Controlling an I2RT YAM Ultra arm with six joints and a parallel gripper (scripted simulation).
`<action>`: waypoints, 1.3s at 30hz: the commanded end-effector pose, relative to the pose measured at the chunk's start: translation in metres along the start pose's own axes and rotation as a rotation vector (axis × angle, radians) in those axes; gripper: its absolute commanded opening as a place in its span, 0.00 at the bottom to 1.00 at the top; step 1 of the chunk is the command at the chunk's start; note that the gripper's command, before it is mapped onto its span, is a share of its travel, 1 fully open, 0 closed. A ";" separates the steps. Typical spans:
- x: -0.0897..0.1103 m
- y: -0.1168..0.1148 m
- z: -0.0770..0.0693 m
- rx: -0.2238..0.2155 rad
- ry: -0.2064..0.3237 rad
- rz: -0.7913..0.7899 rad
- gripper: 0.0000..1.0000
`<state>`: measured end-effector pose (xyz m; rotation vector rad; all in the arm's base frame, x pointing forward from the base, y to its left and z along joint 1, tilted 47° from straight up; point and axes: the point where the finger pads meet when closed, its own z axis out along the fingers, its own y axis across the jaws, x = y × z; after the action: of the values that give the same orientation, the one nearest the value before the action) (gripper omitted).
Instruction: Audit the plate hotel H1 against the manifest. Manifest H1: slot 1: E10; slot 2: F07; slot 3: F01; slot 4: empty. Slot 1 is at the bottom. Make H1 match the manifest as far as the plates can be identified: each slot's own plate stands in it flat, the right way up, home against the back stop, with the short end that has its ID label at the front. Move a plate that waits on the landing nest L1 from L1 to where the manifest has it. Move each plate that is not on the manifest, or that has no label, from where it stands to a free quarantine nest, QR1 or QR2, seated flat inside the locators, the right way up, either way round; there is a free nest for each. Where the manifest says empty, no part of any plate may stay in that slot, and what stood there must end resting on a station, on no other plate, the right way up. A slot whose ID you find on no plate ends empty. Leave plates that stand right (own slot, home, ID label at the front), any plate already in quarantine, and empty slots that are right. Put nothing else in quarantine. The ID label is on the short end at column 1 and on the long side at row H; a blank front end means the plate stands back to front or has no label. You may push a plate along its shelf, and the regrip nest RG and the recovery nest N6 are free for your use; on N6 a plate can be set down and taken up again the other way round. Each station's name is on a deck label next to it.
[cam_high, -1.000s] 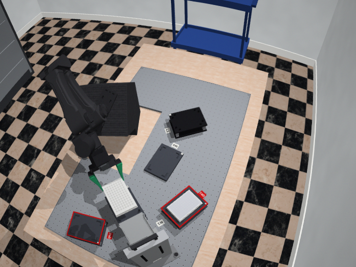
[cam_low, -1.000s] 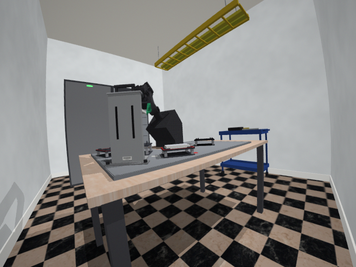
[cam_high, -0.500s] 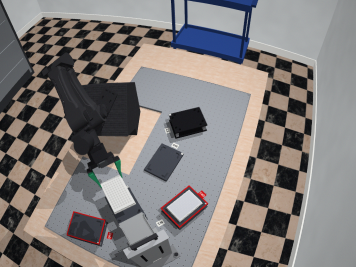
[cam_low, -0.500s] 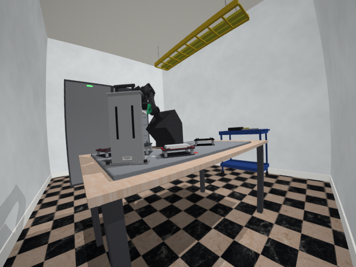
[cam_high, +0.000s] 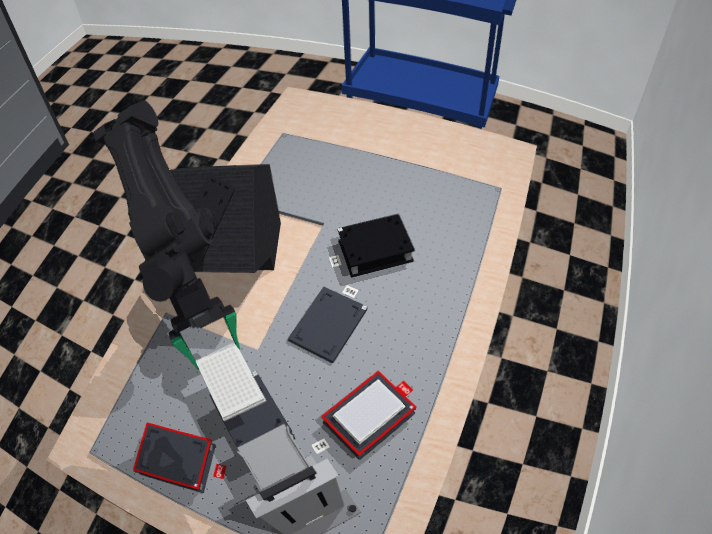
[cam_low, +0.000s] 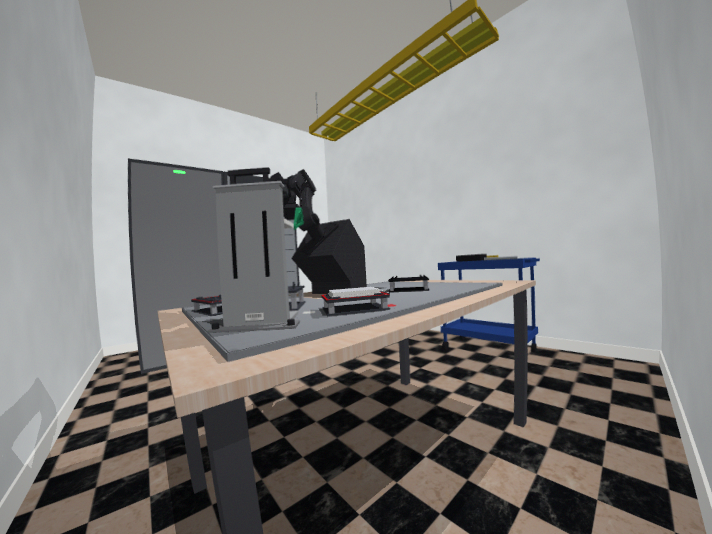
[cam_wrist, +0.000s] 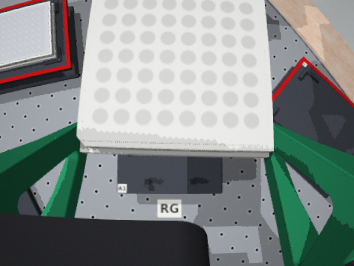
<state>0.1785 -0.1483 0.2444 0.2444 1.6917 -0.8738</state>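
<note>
My gripper (cam_high: 217, 356) (cam_wrist: 175, 133) is shut on a white well plate (cam_high: 230, 381) (cam_wrist: 175, 60), one green finger on each long side at its near end. The plate is held high, outside the hotel H1 (cam_high: 273, 456) (cam_low: 250, 252), above the dark regrip nest RG (cam_wrist: 150, 172). Its near short end shows no readable ID label. The hotel's slots face away or are hidden. A white plate (cam_high: 368, 410) (cam_low: 353, 292) lies on the red-edged nest QR1 (cam_high: 385, 382). The red-edged nest QR2 (cam_high: 172, 456) (cam_wrist: 315, 110) holds no plate.
The black landing nest L1 (cam_high: 376, 244) and the flat dark nest N6 (cam_high: 327, 324) bear no plate. The tall grey hotel stands beyond the held plate, between QR1 and QR2. The black arm base block (cam_high: 241, 218) (cam_low: 336, 255) stands beside the perforated deck.
</note>
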 end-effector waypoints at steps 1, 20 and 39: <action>-0.011 -0.002 -0.007 -0.005 -0.045 -0.002 0.87; -0.004 -0.005 0.010 -0.001 -0.050 -0.007 0.87; 0.008 -0.003 0.023 -0.005 -0.052 -0.010 0.87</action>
<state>0.1865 -0.1695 0.2138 0.2475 1.7108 -0.8658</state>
